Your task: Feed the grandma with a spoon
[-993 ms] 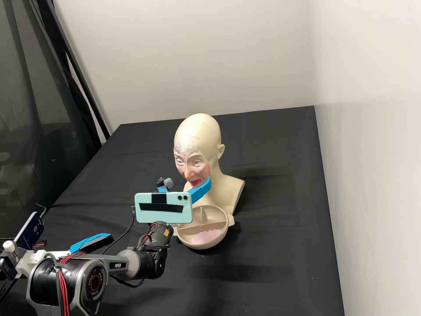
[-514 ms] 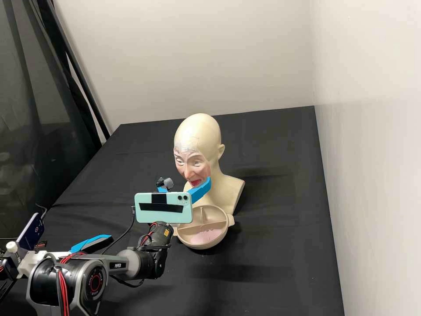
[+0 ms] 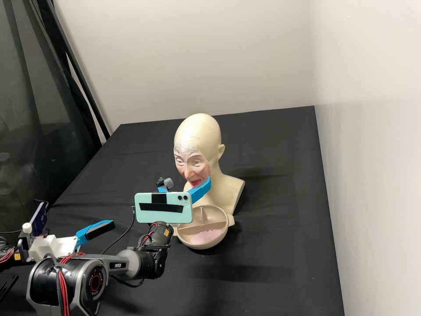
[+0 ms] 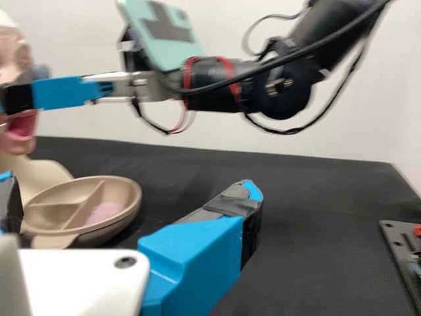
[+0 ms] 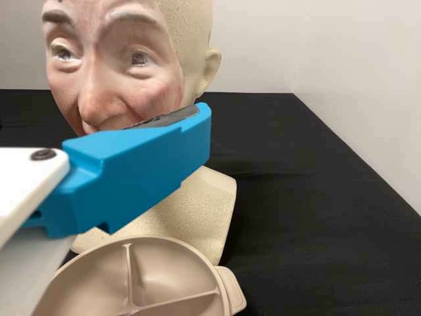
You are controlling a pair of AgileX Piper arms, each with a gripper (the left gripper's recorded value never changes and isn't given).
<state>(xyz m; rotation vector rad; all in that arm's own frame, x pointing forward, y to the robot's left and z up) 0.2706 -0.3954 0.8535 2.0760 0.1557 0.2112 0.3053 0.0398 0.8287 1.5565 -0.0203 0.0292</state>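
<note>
Mid-bench, the grandma head (image 3: 199, 149) stands upright on its cream bust, mouth open, facing the arms. A divided beige bowl (image 3: 206, 244) sits on the black bench (image 3: 272, 184), tight against the front of the bust. There is pinkish stuff (image 3: 199, 237) in its near compartment.

The right gripper (image 3: 198, 191) is up at the chin, above the bowl, its blue tip touching or just beside the open mouth. From the left wrist view it comes in level from the side (image 4: 39, 93), and the right wrist view looks straight at the face from close by. Can't tell if it is wide or narrow, or whether it holds anything. A mint phone (image 3: 163, 207) is strapped on that wrist and blocks the look-in.

The left gripper (image 3: 98, 228) hangs low over the near left part of the bench, well apart from bowl and head. Its fingers (image 4: 210, 237) are spread wide and hold nothing. A dark panel (image 3: 39, 131) stands along the bench's left side.
</note>
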